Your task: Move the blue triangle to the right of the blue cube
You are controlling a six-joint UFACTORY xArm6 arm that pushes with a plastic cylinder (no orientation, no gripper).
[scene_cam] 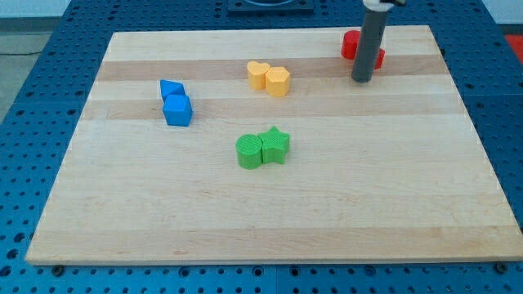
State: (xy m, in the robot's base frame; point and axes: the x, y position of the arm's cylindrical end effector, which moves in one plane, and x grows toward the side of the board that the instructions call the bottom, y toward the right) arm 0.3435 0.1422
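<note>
- Surface (270, 220): pale wooden board, striped grain, filling most of the view; set on a blue perforated bench (24, 122) showing along all edges.
- Rod (369, 41): dark grey, straight, upright, entering from the view's top right. My tip (362, 81) resting on the surface at the view's upper right, just below and in front of the red blocks, well apart from both blue blocks. No claw fitted; nothing spread, pressed or pinched.
- Red blocks (351, 45): at the view's top right, near the far edge, partly hidden behind the rod; red showing on both sides of it; shapes and count impossible to tell.
- Green pair, centre of the surface: rounded green block (249, 152) on the view's left, green star (275, 145) on the view's right, touching.
- Yellow pair, upper middle: yellow heart (258, 74) on the view's left, rounded yellow block (278, 82) on the view's right, touching.
- Blue cube (177, 110): left part of the surface, well apart from the tip.
- Blue triangle (171, 88): task's thing; touching the blue cube, directly toward the view's top of it and slightly to the view's left; not to the right of the cube.
</note>
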